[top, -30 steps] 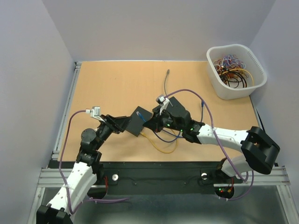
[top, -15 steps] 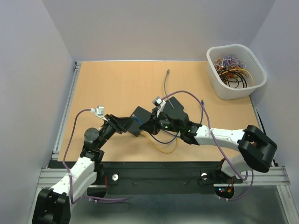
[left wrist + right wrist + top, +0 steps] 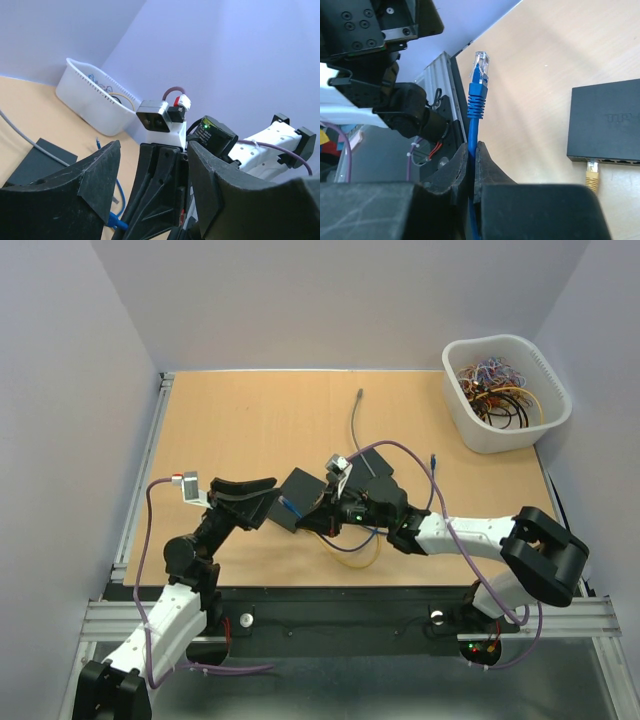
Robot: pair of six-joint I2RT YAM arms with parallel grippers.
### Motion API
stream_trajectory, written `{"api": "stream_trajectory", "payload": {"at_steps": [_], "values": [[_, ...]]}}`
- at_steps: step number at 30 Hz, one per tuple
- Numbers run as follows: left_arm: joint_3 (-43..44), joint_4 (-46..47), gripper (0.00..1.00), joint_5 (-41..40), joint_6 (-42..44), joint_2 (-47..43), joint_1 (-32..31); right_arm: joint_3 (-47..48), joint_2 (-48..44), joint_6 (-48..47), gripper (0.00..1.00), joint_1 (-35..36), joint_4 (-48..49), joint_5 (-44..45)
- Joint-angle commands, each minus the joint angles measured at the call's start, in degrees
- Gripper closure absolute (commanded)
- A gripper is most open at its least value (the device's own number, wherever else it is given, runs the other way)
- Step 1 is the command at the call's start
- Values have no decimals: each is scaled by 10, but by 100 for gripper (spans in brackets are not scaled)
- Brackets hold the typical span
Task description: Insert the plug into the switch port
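One blue plug (image 3: 480,65) sticks up from the right pincer (image 3: 472,149), clamped just below.

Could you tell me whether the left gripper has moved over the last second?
Yes. The left gripper has risen, yet it stays near the black switch.

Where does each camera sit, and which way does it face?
Top external: above and behind the bases, looking down on the table; left arm and right arm show.
Left wrist: on the left arm, facing the right arm and white basket; open left claw frames the view.
Right wrist: facing the left arm and black switch; shut right claw pinches the blue cable.
Shared: top and left wrist both show the white basket.
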Motion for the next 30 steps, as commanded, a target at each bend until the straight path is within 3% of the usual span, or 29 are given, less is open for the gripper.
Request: {"api": "stream_trajectory", "payload": {"at_steps": [1, 24, 30], "values": [[-68, 49, 34, 15, -7, -3, -3, -7, -24, 15, 100, 6, 77, -34], [-65, 77, 36, 61, 5, 37, -6, 0, -22, 47, 100, 6, 133, -81], [-61, 78, 43, 73, 11, 38, -12, 5, -10, 53, 100, 6, 147, -77]]}}
